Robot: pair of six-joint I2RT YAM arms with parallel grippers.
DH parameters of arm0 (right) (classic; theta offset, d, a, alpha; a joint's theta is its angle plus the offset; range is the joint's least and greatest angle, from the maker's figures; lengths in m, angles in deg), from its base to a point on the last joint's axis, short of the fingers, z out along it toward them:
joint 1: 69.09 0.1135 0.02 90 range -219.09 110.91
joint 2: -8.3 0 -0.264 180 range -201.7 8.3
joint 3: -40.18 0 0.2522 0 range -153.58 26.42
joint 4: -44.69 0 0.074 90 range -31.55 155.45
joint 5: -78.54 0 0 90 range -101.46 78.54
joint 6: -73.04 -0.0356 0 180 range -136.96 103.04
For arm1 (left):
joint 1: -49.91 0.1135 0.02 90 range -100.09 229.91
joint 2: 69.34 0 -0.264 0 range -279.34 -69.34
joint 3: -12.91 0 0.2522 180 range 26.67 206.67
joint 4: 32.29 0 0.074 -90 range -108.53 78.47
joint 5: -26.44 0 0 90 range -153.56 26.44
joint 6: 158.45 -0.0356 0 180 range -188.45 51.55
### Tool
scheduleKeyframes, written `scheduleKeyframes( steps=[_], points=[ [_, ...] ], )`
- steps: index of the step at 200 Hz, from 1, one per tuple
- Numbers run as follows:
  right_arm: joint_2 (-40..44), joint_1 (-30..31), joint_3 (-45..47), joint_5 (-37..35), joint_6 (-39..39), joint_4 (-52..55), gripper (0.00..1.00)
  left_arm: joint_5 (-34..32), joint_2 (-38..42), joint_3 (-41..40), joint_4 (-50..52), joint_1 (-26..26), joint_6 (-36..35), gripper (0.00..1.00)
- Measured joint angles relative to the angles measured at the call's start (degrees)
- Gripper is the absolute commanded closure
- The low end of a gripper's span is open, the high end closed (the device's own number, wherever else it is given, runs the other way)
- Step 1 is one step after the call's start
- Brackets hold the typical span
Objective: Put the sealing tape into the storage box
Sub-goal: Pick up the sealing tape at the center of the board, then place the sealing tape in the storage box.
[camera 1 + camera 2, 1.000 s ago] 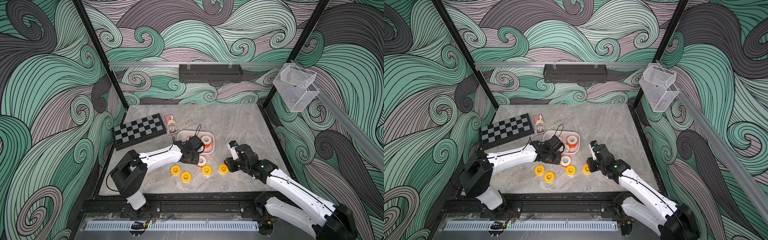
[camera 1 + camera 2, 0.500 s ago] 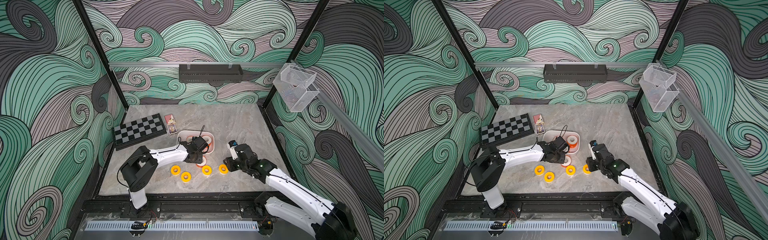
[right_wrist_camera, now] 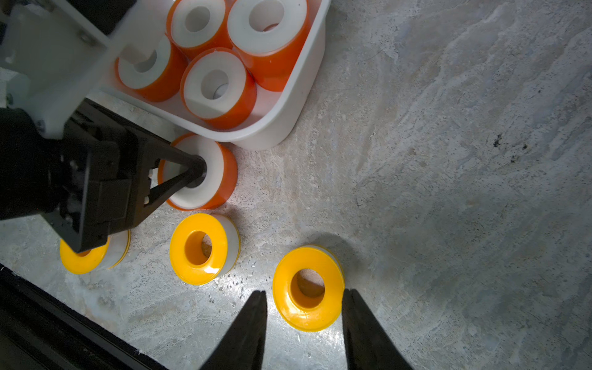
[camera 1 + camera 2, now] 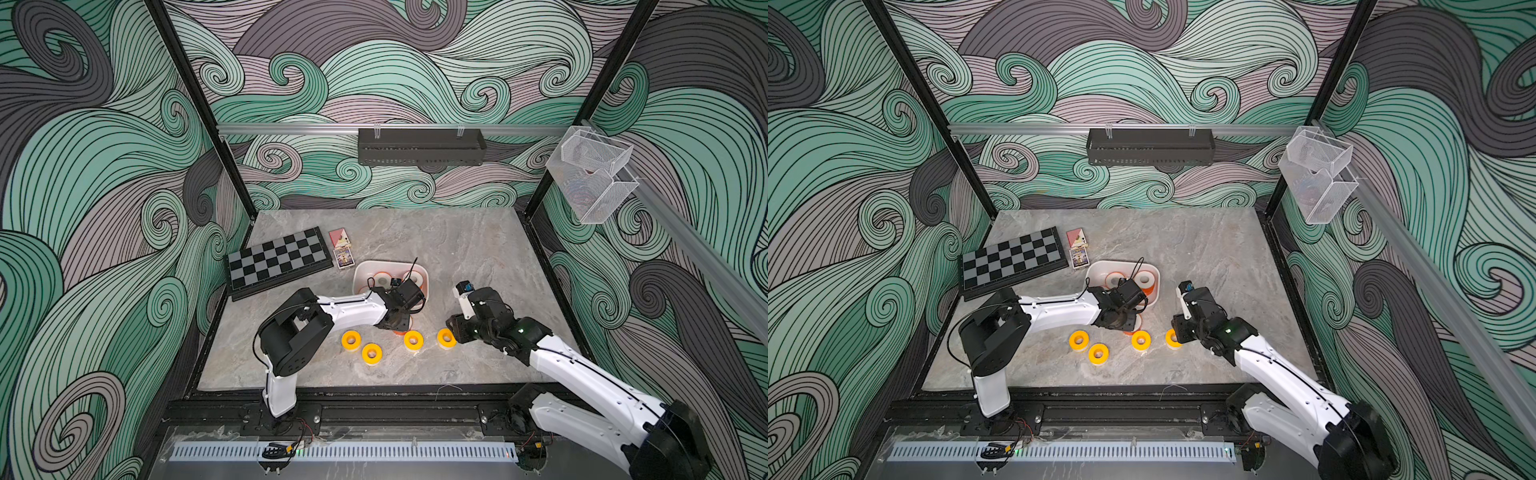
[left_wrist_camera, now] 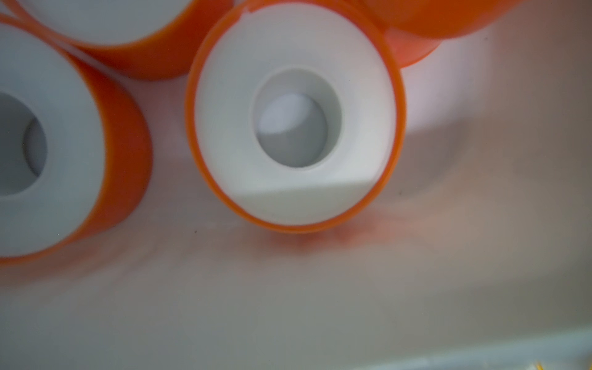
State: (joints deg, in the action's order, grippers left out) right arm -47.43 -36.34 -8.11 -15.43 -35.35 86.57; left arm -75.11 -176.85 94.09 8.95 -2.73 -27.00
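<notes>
Storage box [image 3: 275,136] holds four visible orange-sided rolls [image 3: 217,86]; yellow rolls [image 3: 198,253] lie outside.

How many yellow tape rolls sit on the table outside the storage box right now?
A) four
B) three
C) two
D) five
A: both top views show four yellow rolls lying on the table, on the robot's side of the storage box.
</notes>
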Motion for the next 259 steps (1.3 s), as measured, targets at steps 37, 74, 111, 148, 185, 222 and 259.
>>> scheduleKeyframes(
  steps=[37,74,111,148,185,222,259],
  points=[
    [0.0,0.0,0.0,0.1,0.0,-0.1,0.57,-1.1,0.8,0.0,1.5,-0.4,0.0,0.75],
    [-0.2,0.0,0.0,0.7,0.0,-0.1,0.57,-1.8,4.2,0.0,4.9,-0.4,-0.8,0.78],
    [-0.3,0.0,0.0,1.1,0.0,-0.1,0.57,-1.8,11.3,0.0,8.2,-0.4,-2.0,0.78],
    [-0.3,0.0,0.0,1.2,0.0,-0.2,0.57,-3.7,17.5,2.6,12.4,-0.3,-5.0,0.75],
    [-0.3,0.0,0.0,1.5,0.0,-0.2,0.57,-4.3,16.2,11.6,14.8,2.7,-9.4,0.74],
    [-0.4,0.0,0.0,1.7,0.0,-0.2,0.56,-2.3,8.0,20.0,16.5,7.7,-12.5,0.75],
    [-0.7,0.0,0.0,2.0,0.0,-0.2,0.56,1.9,-3.2,26.6,19.3,10.8,-14.3,0.75]
  ],
)
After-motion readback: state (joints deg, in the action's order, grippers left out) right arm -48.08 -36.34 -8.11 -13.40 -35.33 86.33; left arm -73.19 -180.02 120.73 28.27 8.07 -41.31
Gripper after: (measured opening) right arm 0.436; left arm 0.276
